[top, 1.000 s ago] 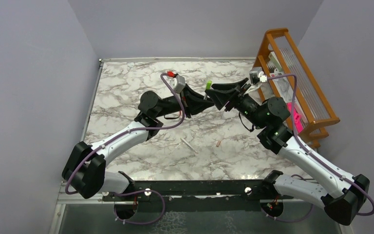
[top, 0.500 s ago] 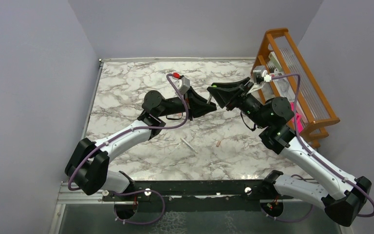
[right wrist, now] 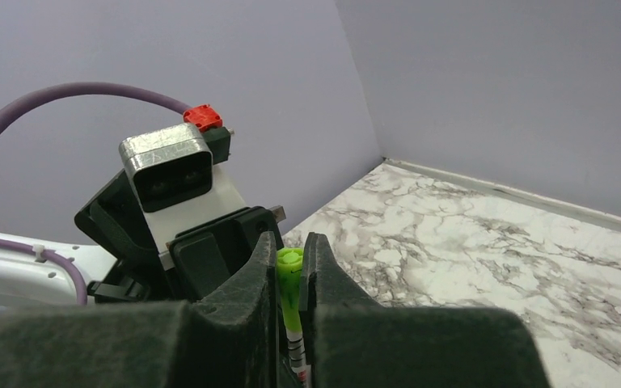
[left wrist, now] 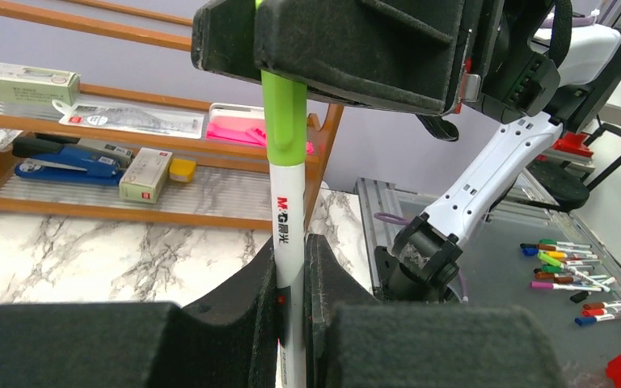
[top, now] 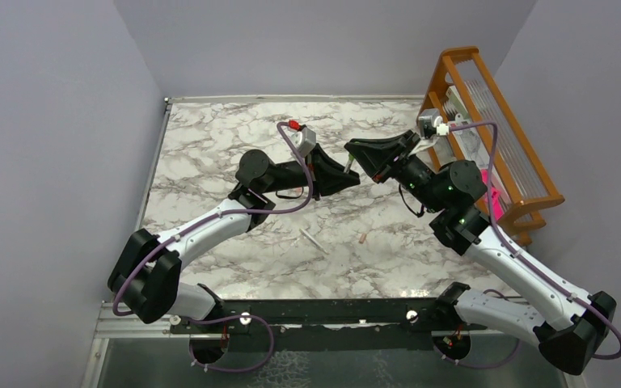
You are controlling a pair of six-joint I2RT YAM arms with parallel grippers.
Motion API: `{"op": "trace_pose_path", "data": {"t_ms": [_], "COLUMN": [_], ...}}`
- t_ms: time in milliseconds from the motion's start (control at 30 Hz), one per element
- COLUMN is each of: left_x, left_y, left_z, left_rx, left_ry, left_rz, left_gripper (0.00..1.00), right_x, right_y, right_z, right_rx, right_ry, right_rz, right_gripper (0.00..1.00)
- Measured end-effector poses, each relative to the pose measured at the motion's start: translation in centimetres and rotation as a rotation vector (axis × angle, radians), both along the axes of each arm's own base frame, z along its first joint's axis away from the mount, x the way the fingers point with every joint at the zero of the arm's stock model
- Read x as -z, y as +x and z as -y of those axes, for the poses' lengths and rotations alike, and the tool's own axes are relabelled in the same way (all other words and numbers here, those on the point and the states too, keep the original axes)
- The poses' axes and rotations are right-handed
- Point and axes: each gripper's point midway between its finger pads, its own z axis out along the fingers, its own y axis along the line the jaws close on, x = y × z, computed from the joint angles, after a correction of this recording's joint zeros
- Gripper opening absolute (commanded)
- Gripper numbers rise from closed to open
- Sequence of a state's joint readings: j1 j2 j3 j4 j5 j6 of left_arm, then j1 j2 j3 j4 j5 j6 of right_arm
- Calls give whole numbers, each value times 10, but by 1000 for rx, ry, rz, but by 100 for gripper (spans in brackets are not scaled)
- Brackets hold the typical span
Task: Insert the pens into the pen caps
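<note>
Mid-capping, left jaws clamped a white plastic pen (left wrist: 289,242), right jaws pinched its green tubular cap (right wrist: 289,279); straight push seemed next.

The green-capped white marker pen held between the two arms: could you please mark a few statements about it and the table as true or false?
1. The left fingers clamp the white marker pen by its barrel. True.
2. The bright green plastic cap lies loose on the marble-patterned table. False: it sits on the pen's end, pinched between the right fingers.
3. A second whitish pen lies on the table, nearer the arm bases. True.
4. A small tan cap touches that pen. False: it lies apart, to its right.
5. The orange wooden rack stands at the table's left edge. False: it stands at the right edge.
</note>
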State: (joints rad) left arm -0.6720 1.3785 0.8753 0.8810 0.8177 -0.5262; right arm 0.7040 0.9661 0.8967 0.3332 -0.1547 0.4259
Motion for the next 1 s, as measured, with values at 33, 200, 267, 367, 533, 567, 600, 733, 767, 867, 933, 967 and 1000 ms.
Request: {"op": "trace_pose_path", "data": {"t_ms": [33,200,267,367,533,567,600,733,767,867,933,967,1000], "left_x": [0,2,3,5,1,0,-1,-3,-4,-5,-6,-5,-4], "left_y": [0,0,0,0,4,4,4,4,4,5,6,6,6], "left_z": [0,0,0,1,4,5,5,9,10,12,13,14,14], "left_rx": [1,4,4,4,8,9,12,25,27,34,40,42,45], "left_ry": [1,7,11,19,28,31,36,47,52,59,62,64,68], "left_rz": [-3,-21,-27,-39,-38,-35,-36,-31,-32,-28,-26,-27,-29], "left_gripper": [0,0,0,0,0,0,0,0,0,0,0,0,0], "right_x": [1,4,6,10,10,9,11,11,11,11,11,12,14], "right_y": [0,1,1,3,5,5,5,3,4,5,5,6,6], "right_z": [0,0,0,0,3,4,5,10,11,13,14,14,15], "right_rx": [1,5,5,8,17,18,18,21,24,28,31,32,34], "right_ry": [-2,-10,-15,-24,-12,-3,5,47,54,71,81,84,86], "right_rz": [-1,-12,-18,-30,-34,-30,-31,-20,-16,-12,-8,-6,-7], "right_gripper": [1,1,1,1,1,1,1,1,1,1,1,1,1]}}
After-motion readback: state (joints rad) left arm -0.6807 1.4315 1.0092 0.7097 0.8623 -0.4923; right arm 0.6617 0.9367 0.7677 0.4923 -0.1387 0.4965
